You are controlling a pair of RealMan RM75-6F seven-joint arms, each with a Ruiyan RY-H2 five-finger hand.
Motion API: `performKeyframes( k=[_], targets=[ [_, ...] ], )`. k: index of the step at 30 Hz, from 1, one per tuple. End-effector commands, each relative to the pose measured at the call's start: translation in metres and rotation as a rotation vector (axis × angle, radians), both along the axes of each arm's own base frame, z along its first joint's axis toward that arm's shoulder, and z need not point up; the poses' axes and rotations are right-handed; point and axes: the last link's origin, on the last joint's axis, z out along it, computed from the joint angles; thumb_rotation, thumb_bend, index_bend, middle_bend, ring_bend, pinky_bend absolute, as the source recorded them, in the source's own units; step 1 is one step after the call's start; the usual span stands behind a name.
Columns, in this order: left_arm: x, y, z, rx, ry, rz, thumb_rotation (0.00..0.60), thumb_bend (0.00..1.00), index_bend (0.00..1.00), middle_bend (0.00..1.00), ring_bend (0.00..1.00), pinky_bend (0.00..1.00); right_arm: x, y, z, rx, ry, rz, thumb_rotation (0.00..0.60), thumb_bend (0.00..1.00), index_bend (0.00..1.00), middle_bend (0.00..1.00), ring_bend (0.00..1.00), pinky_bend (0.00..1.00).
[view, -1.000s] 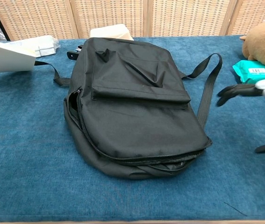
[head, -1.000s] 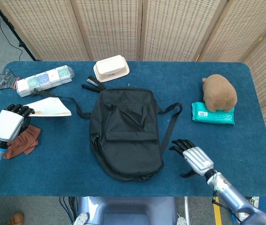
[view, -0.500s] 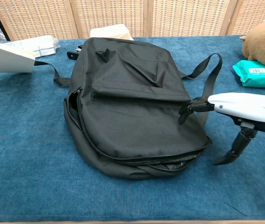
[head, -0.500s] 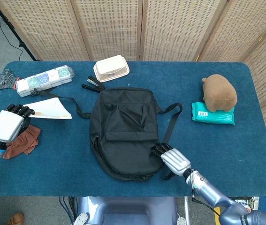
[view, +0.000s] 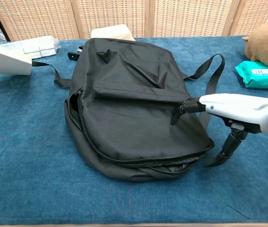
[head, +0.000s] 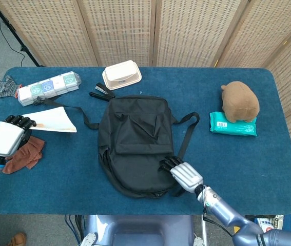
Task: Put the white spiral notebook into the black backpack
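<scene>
Near the worktop's left edge, the left hand [head: 7, 137] holds the white spiral notebook [head: 53, 119], fingers clamped on its edge. The black backpack [head: 135, 143] lies at mid-worktop, zipper partly open. The right hand [head: 182, 173] hovers at the backpack's right front corner, fingers apart, holding nothing.
</scene>
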Motion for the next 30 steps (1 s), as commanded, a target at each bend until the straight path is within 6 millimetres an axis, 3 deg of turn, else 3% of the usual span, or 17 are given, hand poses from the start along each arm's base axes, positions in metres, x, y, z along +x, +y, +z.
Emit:
performKeyframes(
  k=[1, 20, 24, 30],
  targets=[
    [-0.001, 0.000, 0.000, 0.001, -0.001, 0.001, 0.600, 0.59, 0.80, 0.56, 0.43, 0.49, 0.010, -0.002, 0.001, 0.013, -0.002, -0.006, 0.600, 0.00, 0.21, 0.13, 0.05, 0.08],
    [0.000, -0.001, 0.001, -0.003, -0.016, -0.005, 0.600, 0.59, 0.80, 0.56, 0.43, 0.49, 0.031, -0.006, -0.026, 0.015, -0.026, -0.002, 0.600, 0.01, 0.22, 0.13, 0.05, 0.07],
    [-0.001, -0.001, 0.002, -0.002, -0.015, -0.003, 0.600, 0.59, 0.80, 0.56, 0.43, 0.49, 0.035, -0.010, -0.029, 0.000, -0.034, -0.011, 0.600, 0.18, 0.25, 0.16, 0.07, 0.09],
    [0.000, -0.001, 0.003, -0.001, -0.023, -0.005, 0.600, 0.59, 0.80, 0.56, 0.43, 0.49, 0.034, -0.014, -0.035, -0.027, -0.021, -0.009, 0.600, 0.35, 0.30, 0.22, 0.13, 0.15]
  ],
)
